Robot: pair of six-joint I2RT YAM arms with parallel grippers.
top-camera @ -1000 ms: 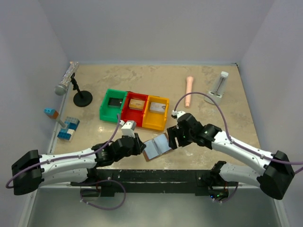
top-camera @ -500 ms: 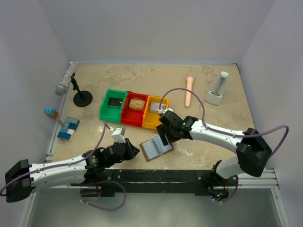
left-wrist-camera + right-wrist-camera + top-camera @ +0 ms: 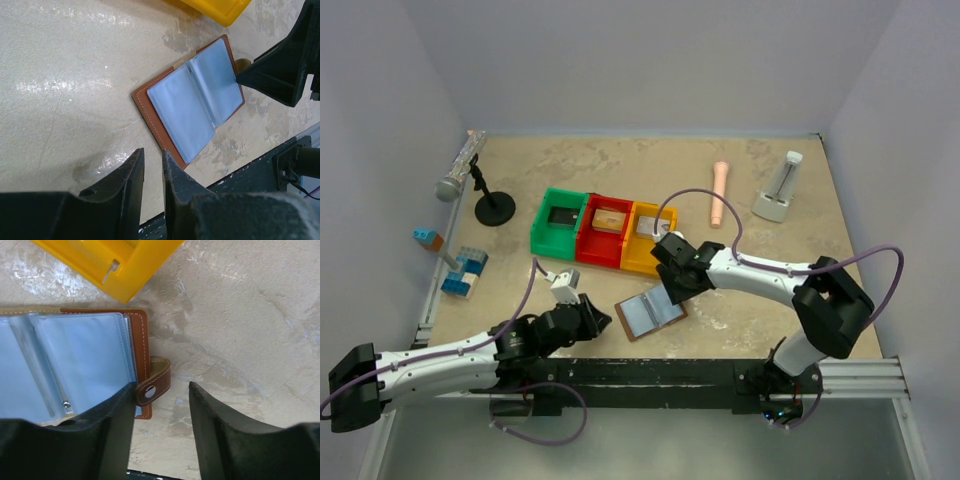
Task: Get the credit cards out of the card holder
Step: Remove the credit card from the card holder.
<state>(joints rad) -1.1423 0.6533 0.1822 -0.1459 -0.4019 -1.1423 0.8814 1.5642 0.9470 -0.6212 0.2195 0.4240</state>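
R gripper (image 3: 160,392) hangs low over the card holder (image 3: 85,357), jaws at a middling spread w/ only the snap tab (image 3: 154,384) showing between them. One finger (image 3: 117,435) overlaps the holder's brown rim; the other is over bare table (image 3: 240,315). Likely reason: pin or catch that edge so the open holder lies flat, pale-blue sleeves up. Yellow bin (image 3: 125,265) sits just beyond the fingertips. L gripper (image 3: 152,157) is set narrow – a slit only, holding nothing. The holder lies ahead of its tips, apart from them – prob. standing by to pick at a sleeve. Can't tell whether cards are in the sleeves.
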